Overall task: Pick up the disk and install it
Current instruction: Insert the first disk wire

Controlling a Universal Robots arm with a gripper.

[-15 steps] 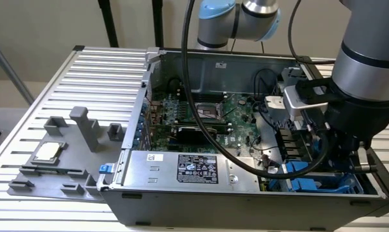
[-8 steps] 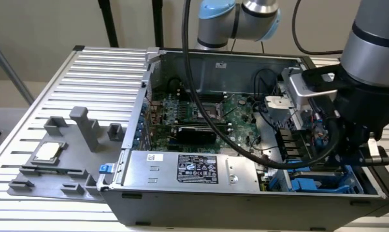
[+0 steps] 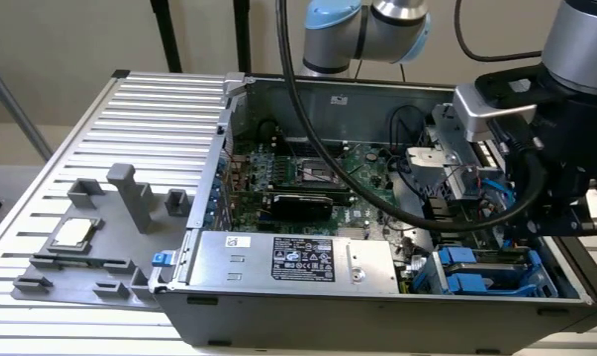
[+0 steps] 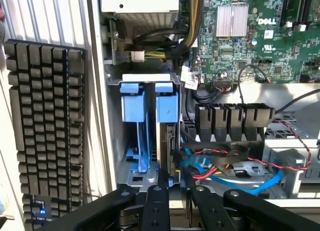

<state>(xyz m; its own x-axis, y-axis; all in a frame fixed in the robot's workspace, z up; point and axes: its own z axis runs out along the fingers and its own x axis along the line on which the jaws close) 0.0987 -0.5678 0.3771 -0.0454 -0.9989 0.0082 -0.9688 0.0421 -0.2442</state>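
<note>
Seating the disk (image 4: 167, 141) in the drive cage (image 4: 114, 126), centre frame: gripper (image 4: 175, 201) apparently clenched on its edge; push it straight down, parallel to the neighbouring blue carrier (image 4: 134, 103).

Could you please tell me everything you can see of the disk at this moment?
The disk stands on edge in the grey metal drive cage of the open computer case, beside an empty blue plastic carrier. Its own blue carrier tab faces outward; the body below looks dark and metallic. The black pincer sits just over its near end; contact is unclear.
</note>
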